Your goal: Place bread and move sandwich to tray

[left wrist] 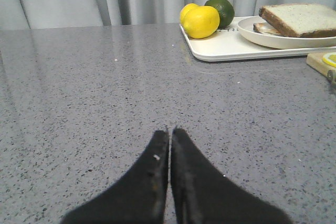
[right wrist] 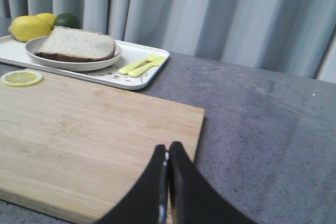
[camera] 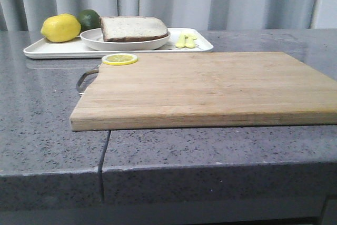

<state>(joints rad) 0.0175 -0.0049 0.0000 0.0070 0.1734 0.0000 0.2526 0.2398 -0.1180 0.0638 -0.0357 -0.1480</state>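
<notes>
Cutting board [right wrist: 94, 135] under right gripper [right wrist: 168, 153], fingers pressed together, empty. Left gripper [left wrist: 170, 129] likewise closed over bare counter [left wrist: 105, 103]. Sandwich [right wrist: 76, 45] well ahead on tray [right wrist: 142, 74], untouched.

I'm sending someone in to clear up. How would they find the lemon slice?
Start at the wooden cutting board in the middle of the counter. The lemon slice lies flat on its far left corner, just in front of the white tray. Unlike the whole lemon on the tray, it's a thin round disc.
</notes>
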